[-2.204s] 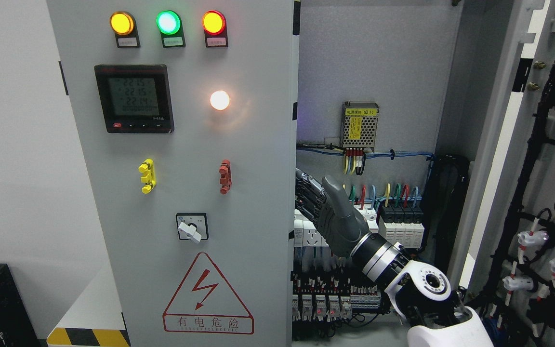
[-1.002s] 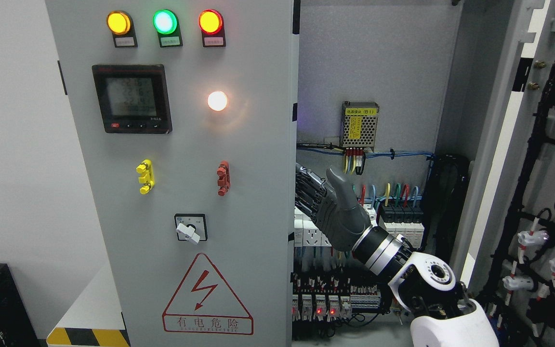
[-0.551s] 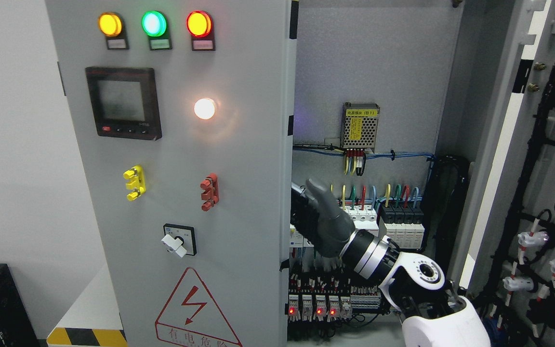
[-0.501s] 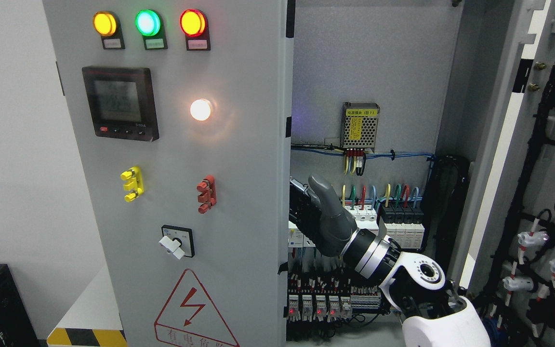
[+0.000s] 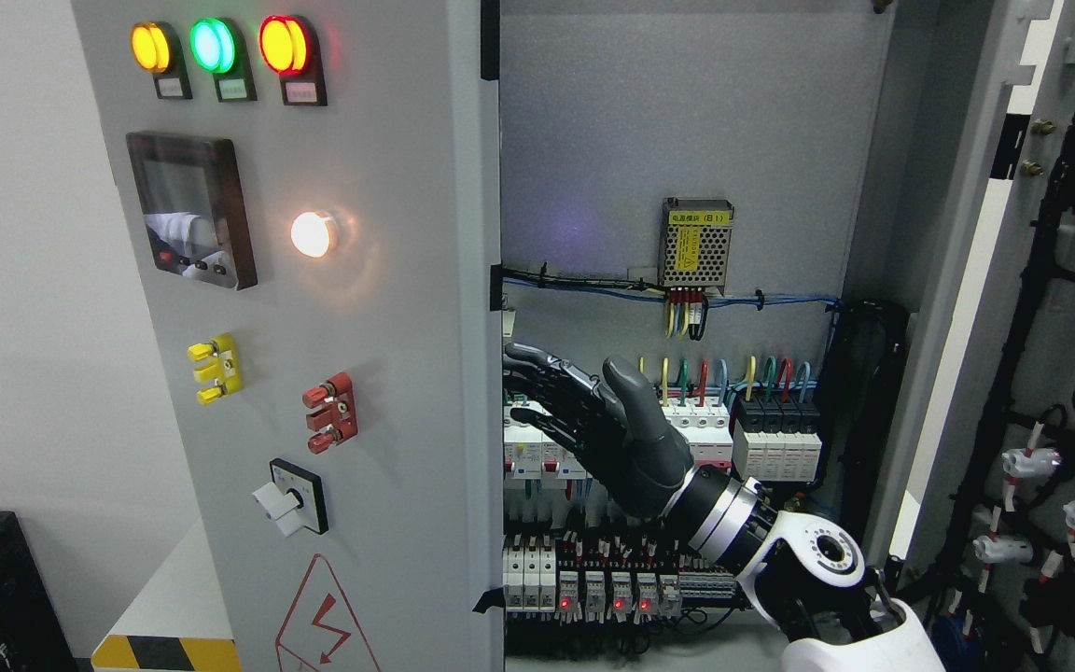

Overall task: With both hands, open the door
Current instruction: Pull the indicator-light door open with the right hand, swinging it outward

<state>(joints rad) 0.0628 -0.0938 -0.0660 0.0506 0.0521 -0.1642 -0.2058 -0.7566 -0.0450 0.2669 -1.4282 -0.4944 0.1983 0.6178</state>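
A tall grey electrical cabinet seen from the robot's head. Its left door (image 5: 388,373) is swung partly outward and fills the left half of the view, its free edge running down the middle. Its right door (image 5: 967,280) stands wide open at the far right, showing black cable bundles on its inner side.

The right hand (image 5: 593,420), dark grey with black jointed fingers (image 5: 537,369), comes up from the lower right on a white and silver arm. It is inside the cabinet opening, just to the right of the left door's free edge. The fingers are spread and stretched toward that edge, thumb raised, holding nothing. Whether the fingertips touch the door edge cannot be told. The left hand is out of view.

On the left door's face are 3 lit lamps (image 5: 211,45) in a row, yellow, green and red, then a black meter (image 5: 190,210), a glowing white lamp (image 5: 312,234), a yellow terminal (image 5: 213,370), a red terminal (image 5: 330,413) and a rotary switch (image 5: 293,497).

Behind the hand, a perforated power supply (image 5: 697,243) with a yellow label sits above rows of breakers (image 5: 761,439) and coloured wires.
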